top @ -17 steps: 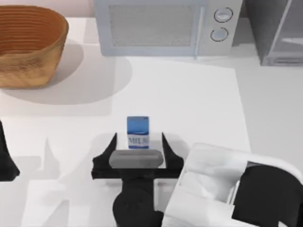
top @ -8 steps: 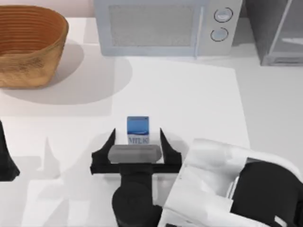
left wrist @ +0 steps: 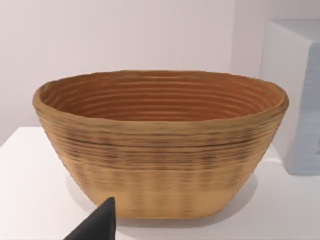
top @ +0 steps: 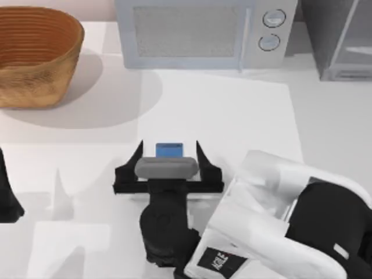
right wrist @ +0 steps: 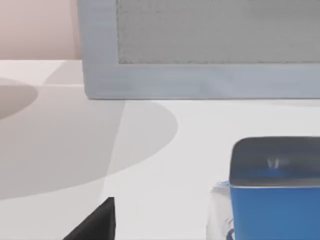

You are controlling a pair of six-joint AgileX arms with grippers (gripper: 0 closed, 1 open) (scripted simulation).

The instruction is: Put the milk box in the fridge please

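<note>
Milk box (top: 169, 149) stands upright mid-table between the spread, unclosed fingers of your right gripper (top: 169, 156) | fridge (top: 340, 35) sits far right | risk: closing off-centre (carton is light) could tip it | left gripper (top: 7, 192) parked at the left edge, its fingers unreadable.

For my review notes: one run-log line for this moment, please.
right pincer: open, astride milk box | left arm: parked, table's left edge | fridge: back right | milk box: on table, ungrasped

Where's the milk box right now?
In the top view the milk box stands on the table near the middle, between the open fingers of the right gripper, in front of the microwave.
</note>
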